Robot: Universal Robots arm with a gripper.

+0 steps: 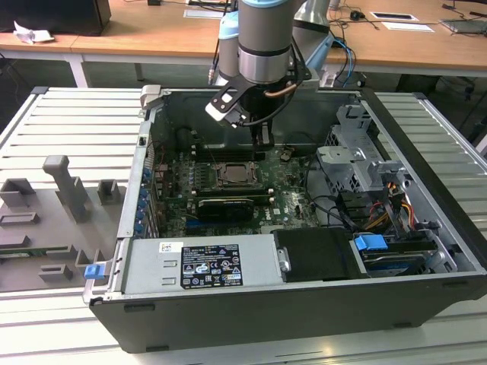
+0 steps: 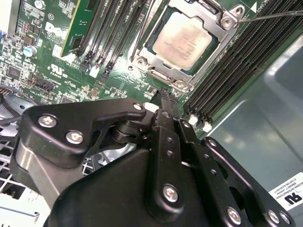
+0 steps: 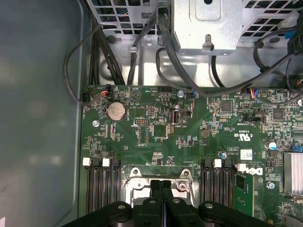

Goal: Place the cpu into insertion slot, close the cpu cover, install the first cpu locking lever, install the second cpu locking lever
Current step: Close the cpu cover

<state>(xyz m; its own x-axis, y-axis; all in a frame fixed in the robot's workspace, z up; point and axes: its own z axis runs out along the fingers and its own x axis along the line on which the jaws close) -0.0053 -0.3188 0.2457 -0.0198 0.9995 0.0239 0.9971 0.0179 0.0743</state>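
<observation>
The cpu (image 2: 187, 40), a pale silvery square, lies in the insertion slot (image 1: 234, 174) on the green board. Over it the cpu cover (image 2: 161, 64) lies flat, a silvery frame around the chip's edges. A thin locking lever (image 2: 272, 16) runs out from one corner of the frame. My gripper (image 2: 164, 94) hangs just above the board beside the socket, behind it and toward the exterior view's right (image 1: 262, 141). Its black fingers (image 3: 156, 189) are pressed together, shut with nothing between them, and their tips point at the frame's edge (image 3: 158, 177).
Black memory slots (image 2: 227, 71) flank the socket on both sides. A long black card (image 1: 224, 205) lies in front of it. The power supply (image 1: 202, 266), drive cage (image 1: 358, 160) and loose cables (image 3: 118, 61) crowd the case. Grey fixtures (image 1: 65, 190) stand outside at the exterior view's left.
</observation>
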